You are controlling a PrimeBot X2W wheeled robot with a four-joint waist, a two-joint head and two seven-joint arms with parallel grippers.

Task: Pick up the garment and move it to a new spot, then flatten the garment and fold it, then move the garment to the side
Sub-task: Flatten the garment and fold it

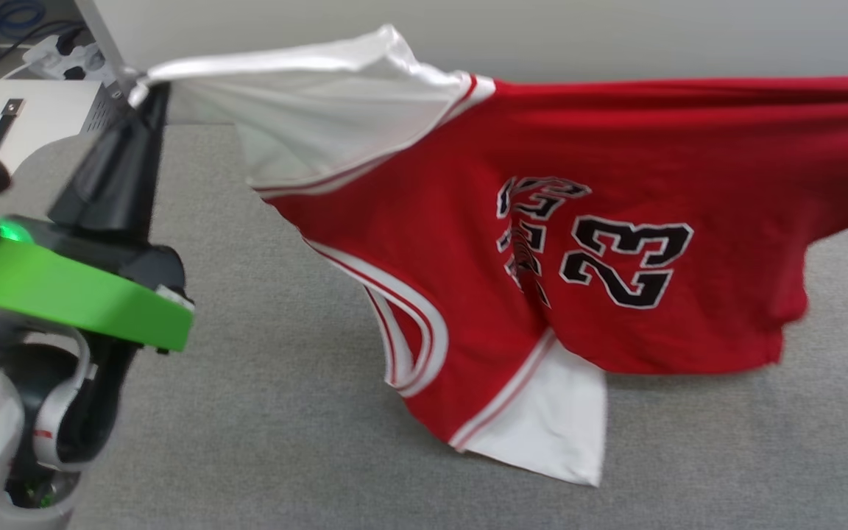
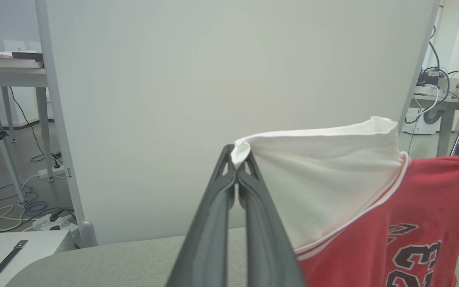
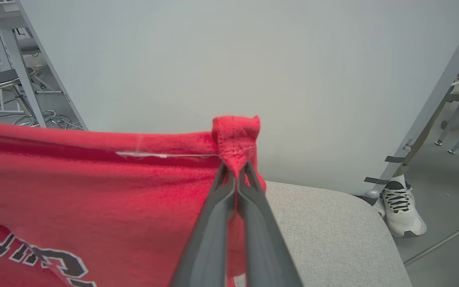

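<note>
Closest in, the left gripper (image 2: 237, 155) is clamped tight on a white sleeve corner of the garment (image 1: 468, 221), held stretched above the grey fabric table (image 1: 284, 383), its right end cut off in the head view. The right gripper (image 3: 236, 166) is pinched closed on a red hem corner. The number "23" (image 1: 626, 261) is readable; the neighbouring word is crumpled. A white panel (image 2: 213, 79) is set behind.

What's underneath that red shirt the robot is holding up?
A grey fabric-covered tabletop lies under the garment, whose lower white sleeve hangs down toward it. Whatever sits behind the hanging cloth is hidden.
</note>
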